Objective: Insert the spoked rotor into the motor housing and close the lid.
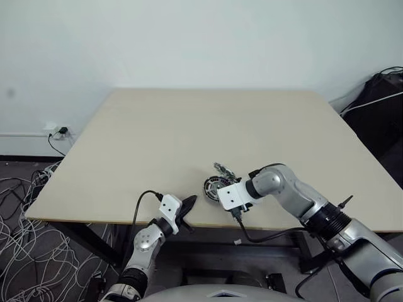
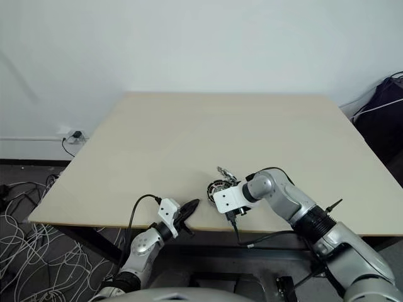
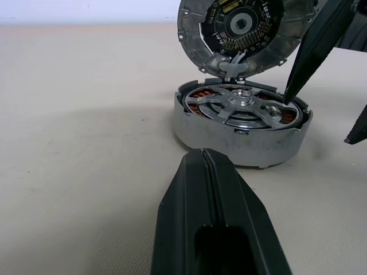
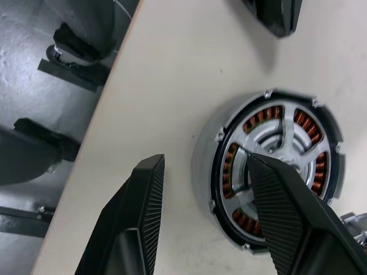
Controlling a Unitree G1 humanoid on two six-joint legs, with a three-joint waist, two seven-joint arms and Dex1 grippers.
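Sitting near the beige table's [image 1: 189, 126] front edge, motor housing [image 1: 216, 187]

On my bench [image 1: 157, 132], the rotor [image 3: 243, 107] sits in the housing [image 3: 229, 134] near the front edge, lid [image 3: 241, 31] upright behind it, left gripper [image 1: 187, 207] to its left, right gripper [image 4: 200, 195] over it.

motor housing [image 3: 241, 134] is dull cast-looking grey metal, spoked rotor [image 3: 243, 109] brighter brushed silver over coppery windings [image 4: 235, 166]. table [image 1: 189, 132] is smooth matt beige, fingers [image 4: 143, 217] ribbed black plastic.
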